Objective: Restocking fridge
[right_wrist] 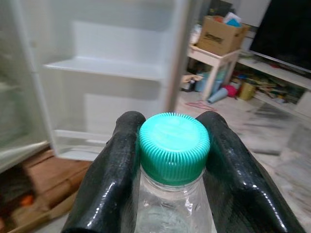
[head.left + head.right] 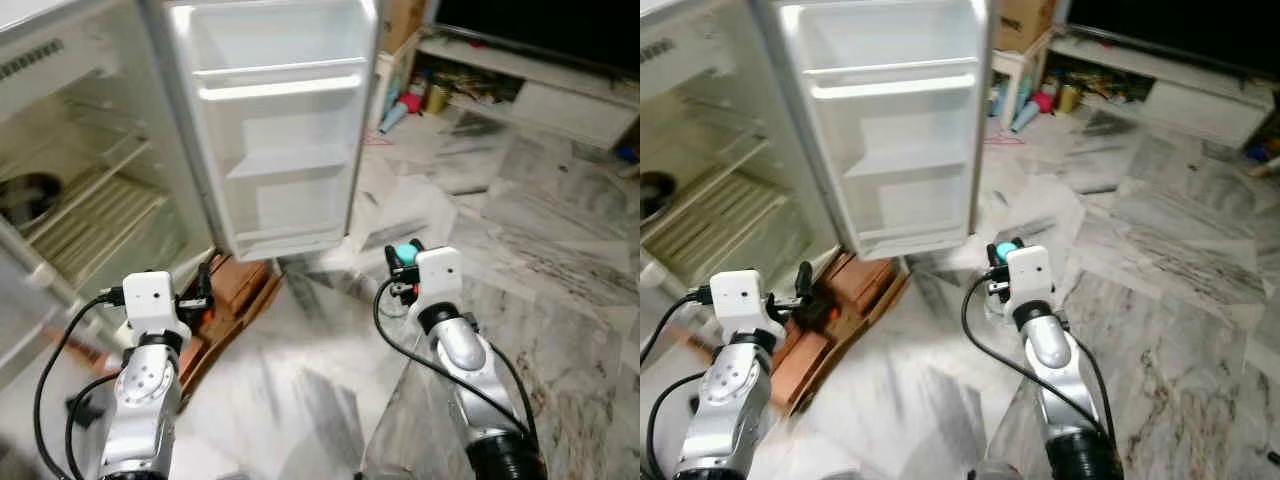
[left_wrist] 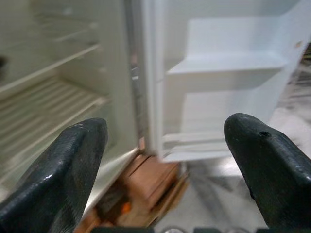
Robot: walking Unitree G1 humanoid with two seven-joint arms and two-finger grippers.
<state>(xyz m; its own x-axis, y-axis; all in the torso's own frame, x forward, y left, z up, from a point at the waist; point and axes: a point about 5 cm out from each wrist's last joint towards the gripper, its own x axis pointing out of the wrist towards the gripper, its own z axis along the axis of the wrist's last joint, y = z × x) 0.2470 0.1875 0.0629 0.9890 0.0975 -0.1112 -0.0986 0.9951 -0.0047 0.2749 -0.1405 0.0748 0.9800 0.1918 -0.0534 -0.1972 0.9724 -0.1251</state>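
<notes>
Fridge stands at the robot's left with its door swung wide open. On the floor near the foot of the open door lies a brown cardboard box, with something small and orange in it, too blurry to name. Farther back stand a small white table with a cardboard box on top, a few small bottles and cans on the floor by it, and a low white TV stand with a dark screen above. The floor is grey and white marble. The door has three shelves, and all three hold nothing. Inside the fridge are wire racks, and one dark round thing sits at the far left; I cannot tell what it is. The right gripper is pinching one clear bottle with a green cap, one finger on each side just under the cap. The bottle is held up in the air in front of the open door. The left gripper has its two black fingers spread wide apart with nothing between them, and it points at the fridge.
</notes>
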